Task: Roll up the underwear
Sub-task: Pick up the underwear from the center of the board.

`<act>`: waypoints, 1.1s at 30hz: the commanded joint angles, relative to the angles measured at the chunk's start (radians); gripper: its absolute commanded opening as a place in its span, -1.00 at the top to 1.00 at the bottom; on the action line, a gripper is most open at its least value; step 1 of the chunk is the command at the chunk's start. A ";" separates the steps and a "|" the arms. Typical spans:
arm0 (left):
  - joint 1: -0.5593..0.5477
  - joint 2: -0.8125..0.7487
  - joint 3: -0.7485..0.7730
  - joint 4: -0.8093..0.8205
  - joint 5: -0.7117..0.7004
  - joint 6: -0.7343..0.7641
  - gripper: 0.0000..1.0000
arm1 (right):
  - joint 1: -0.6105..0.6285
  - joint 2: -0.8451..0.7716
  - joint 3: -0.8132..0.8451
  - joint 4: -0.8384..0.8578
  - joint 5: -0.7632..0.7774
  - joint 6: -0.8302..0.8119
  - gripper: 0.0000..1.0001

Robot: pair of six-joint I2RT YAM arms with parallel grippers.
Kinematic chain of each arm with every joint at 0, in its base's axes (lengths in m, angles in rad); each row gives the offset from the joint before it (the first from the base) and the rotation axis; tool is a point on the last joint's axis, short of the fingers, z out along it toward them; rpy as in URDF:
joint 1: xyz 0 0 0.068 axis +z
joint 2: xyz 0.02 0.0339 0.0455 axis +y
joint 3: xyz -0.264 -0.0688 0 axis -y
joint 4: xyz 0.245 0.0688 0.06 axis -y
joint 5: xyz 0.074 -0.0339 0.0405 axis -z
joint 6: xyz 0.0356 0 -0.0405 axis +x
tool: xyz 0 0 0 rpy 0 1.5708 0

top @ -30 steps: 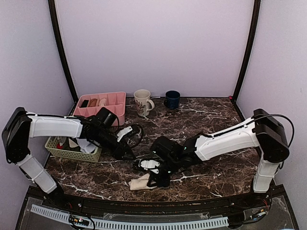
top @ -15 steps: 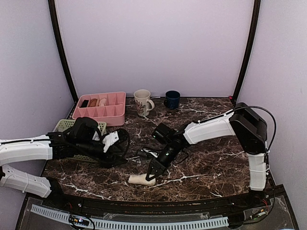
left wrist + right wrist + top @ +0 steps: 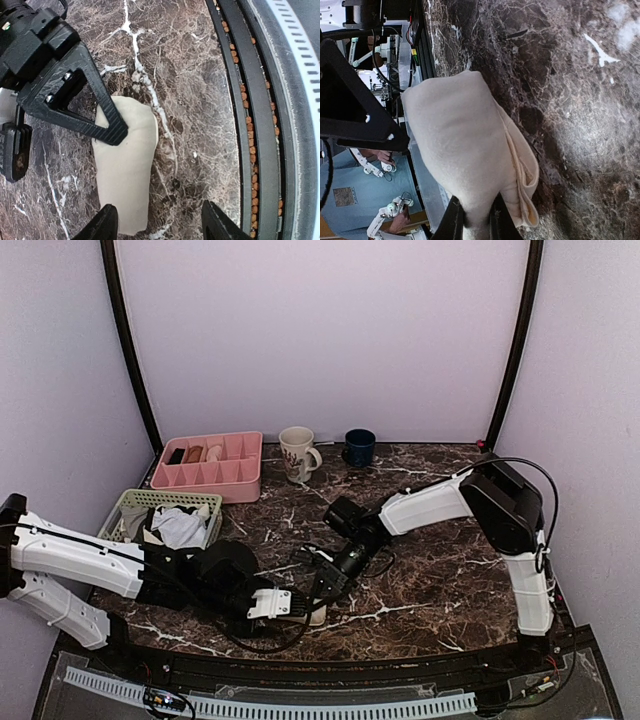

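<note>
The soft, cream cloth underwear [image 3: 127,165] lies rolled on the dark marble table [image 3: 195,75], near the front edge. The right gripper [image 3: 476,220] pinches one end. The left gripper [image 3: 160,225] hangs wide at the other. A hard tug might unroll it.

Marble table [image 3: 430,570] carries underwear [image 3: 125,170], pink tray [image 3: 235,490], basket [image 3: 165,494], cream mug [image 3: 296,454], blue mug [image 3: 359,446].

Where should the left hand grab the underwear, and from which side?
Grip the underwear at its free end by the left hand, from above, across its width. It lies flat and long; the right hand holds the other end.
</note>
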 commanded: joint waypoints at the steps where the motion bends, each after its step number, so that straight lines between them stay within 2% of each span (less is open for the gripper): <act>1: -0.025 0.079 0.060 0.030 -0.076 0.078 -0.20 | -0.013 0.063 -0.003 -0.049 0.098 -0.003 1.00; 10: -0.028 0.196 0.125 0.030 -0.101 0.146 -0.20 | -0.017 0.083 0.027 -0.104 0.132 -0.035 1.00; 25: -0.028 0.404 0.155 -0.029 -0.140 0.177 -0.15 | -0.039 0.122 0.055 -0.145 0.156 -0.056 1.00; 29: -0.023 0.436 0.158 -0.037 -0.157 0.175 -0.07 | -0.043 0.126 0.069 -0.161 0.164 -0.066 1.00; 32: -0.004 0.455 0.158 -0.062 -0.131 0.166 0.13 | -0.047 0.125 0.080 -0.174 0.167 -0.075 0.99; 33: 0.006 0.452 0.152 -0.063 -0.110 0.165 0.20 | -0.048 0.122 0.081 -0.177 0.167 -0.078 0.90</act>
